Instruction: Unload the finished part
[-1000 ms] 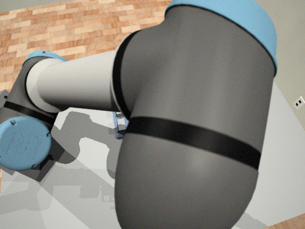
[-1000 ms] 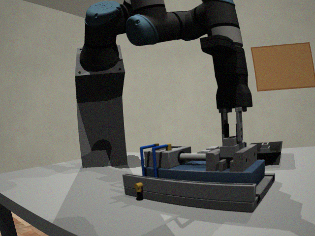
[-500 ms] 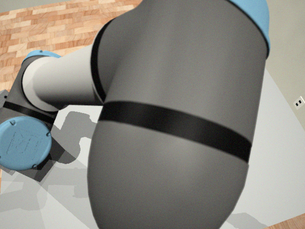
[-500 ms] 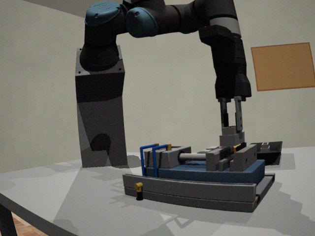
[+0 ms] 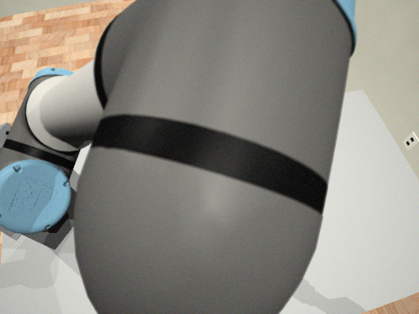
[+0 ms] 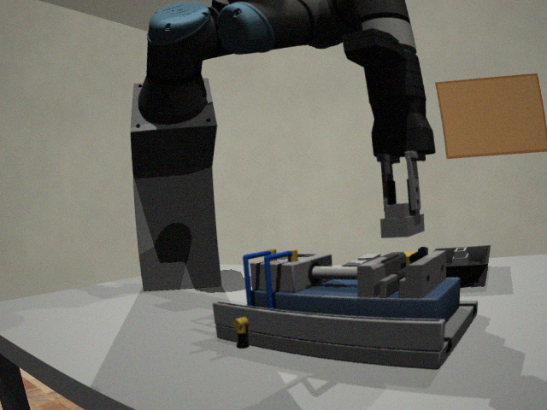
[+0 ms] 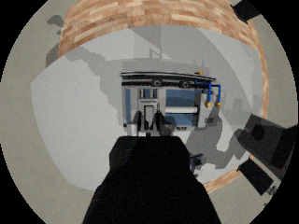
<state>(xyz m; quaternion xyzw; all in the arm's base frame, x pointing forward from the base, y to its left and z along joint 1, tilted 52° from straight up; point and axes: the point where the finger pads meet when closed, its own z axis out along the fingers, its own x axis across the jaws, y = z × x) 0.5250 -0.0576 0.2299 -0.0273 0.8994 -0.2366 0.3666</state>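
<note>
In the exterior view my gripper is shut on the finished part, a grey block, and holds it in the air well above the vise. The vise jaws stand apart with nothing between them. The black outfeed tray lies behind the vise at the right, with a grey block in it. In the wrist view my gripper fills the lower middle as a dark mass, with the vise far below. The top view shows only my arm.
The vise sits on a blue base inside a grey fixture frame. Blue handles stand at its left end. A small yellow-topped post stands in front. My pedestal is at the back left.
</note>
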